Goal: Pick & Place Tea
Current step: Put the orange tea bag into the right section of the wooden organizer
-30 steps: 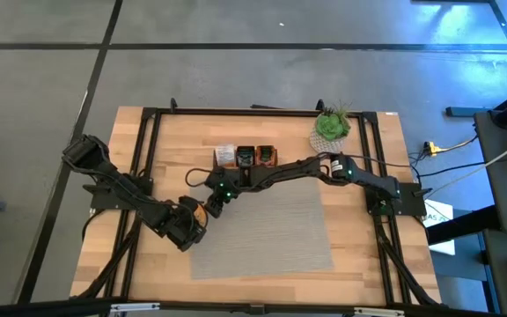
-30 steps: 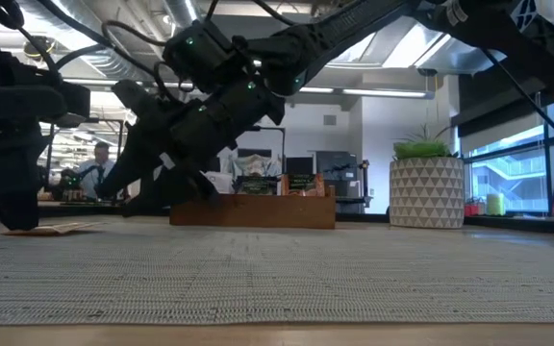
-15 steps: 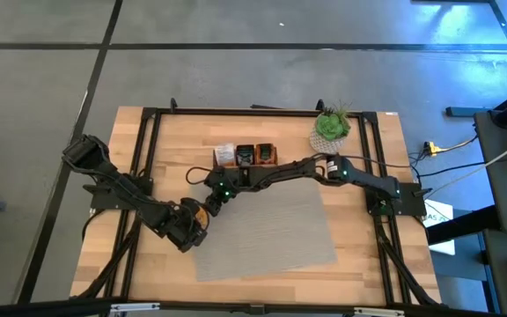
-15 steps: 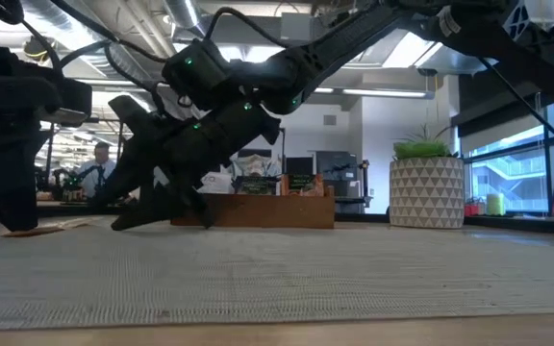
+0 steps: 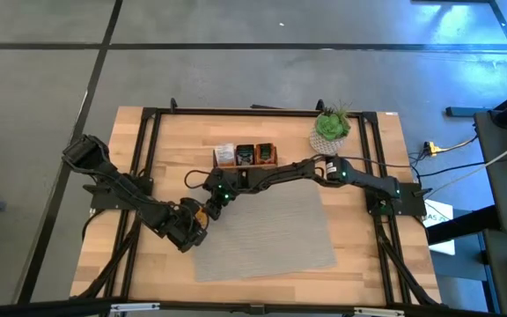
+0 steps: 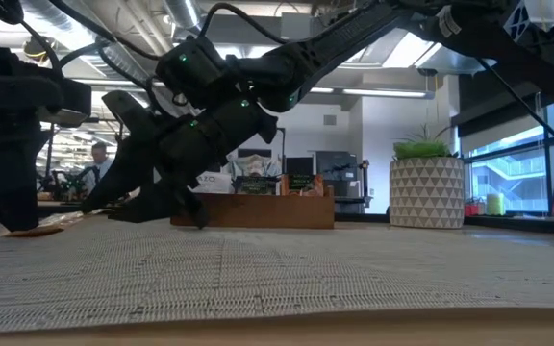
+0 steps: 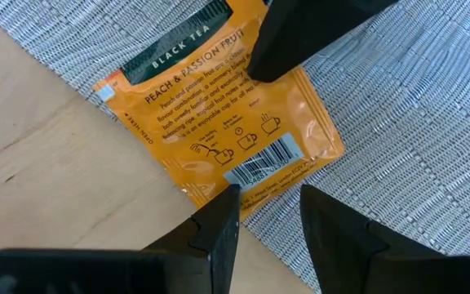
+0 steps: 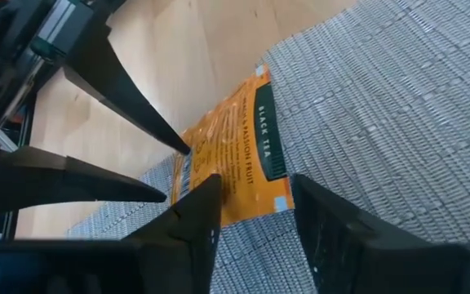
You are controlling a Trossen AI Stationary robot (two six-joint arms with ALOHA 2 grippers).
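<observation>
Hovering: both tools open | left tool, right tool over orange tea sachet | mat edge

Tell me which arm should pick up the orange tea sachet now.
Probably the right: the right gripper is open over the orange sachet and reaches from the tray side. The left gripper hovers at its opposite edge.

The counter is showing pale wood with a smooth, matt grain. The mat lying on it is looking like grey woven cloth, ribbed and rough. The orange tea sachet is appearing as printed paper with a slight sheen (faintly creased at its edges). The fingers are looking like matt black plastic.
</observation>
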